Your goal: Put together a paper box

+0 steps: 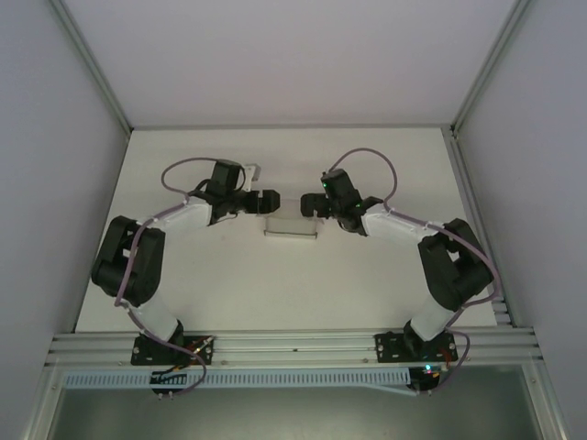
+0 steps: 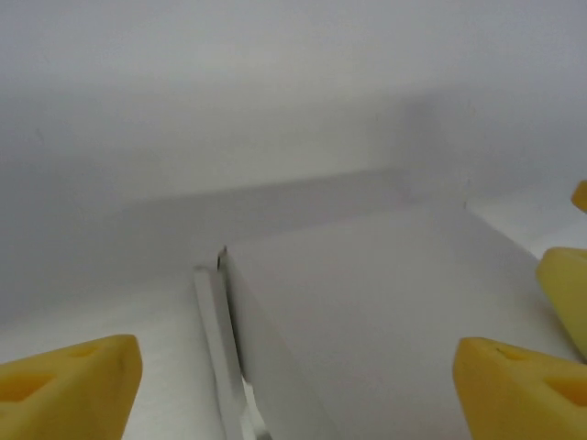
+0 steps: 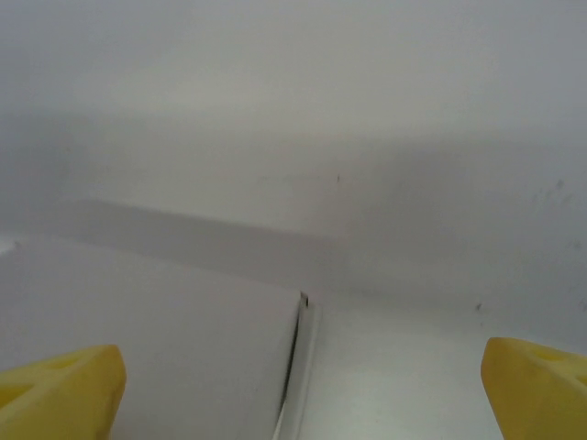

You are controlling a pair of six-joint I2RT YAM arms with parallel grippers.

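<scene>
A white table [image 1: 275, 284] sits inside grey walls [image 1: 55, 183]. The paper box [image 1: 292, 226] lies near the middle of the table, a bit toward the far side. The left gripper [image 1: 269, 198] is just beside the box's far left corner. Its yellow fingertips [image 2: 69, 380] are spread wide, with the box top between them. The right gripper [image 1: 310, 205] is at the far right corner. It is spread wide too, with the box edge between its tips [image 3: 60, 390].

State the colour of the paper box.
White paper box, best seen in the left wrist view.
</scene>
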